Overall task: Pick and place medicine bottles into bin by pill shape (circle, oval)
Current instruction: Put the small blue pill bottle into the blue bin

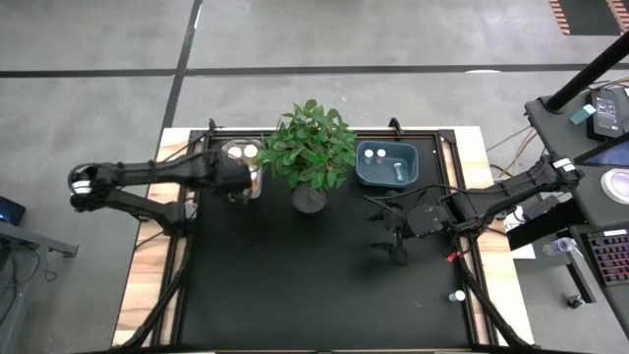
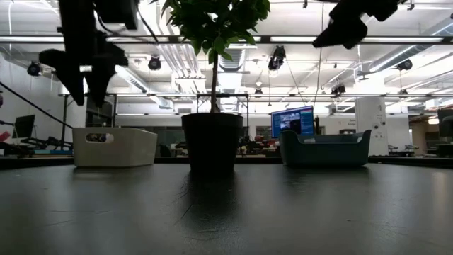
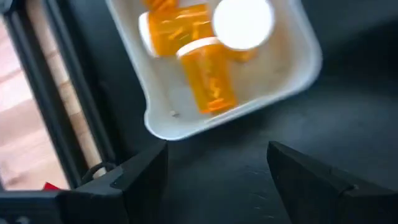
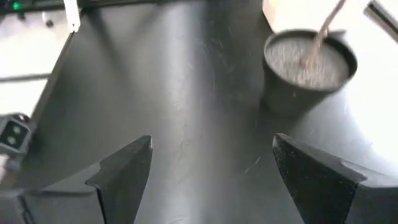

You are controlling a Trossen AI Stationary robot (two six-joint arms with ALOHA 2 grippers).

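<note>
The small white-capped medicine bottle [image 1: 458,295] stands at lower right, nearest the right gripper [image 1: 397,239]; left gripper [image 1: 239,184] hovers over the white bin [image 3: 297,74]. Both jaws open, empty.

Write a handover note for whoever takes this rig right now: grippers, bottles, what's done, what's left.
Left gripper: open, empty, above the white bin at the table's back left.
Right gripper: open, empty, over the black mat at right, near the potted plant.
White bin: at least three orange bottles with white caps, lying loose.
Blue bin, back right: a few small pale bottles.
Done: only one bottle left on the black mat.
Left: one small bottle stands near the mat's lower-right edge, on the mat; its pill shape cannot be read.
</note>
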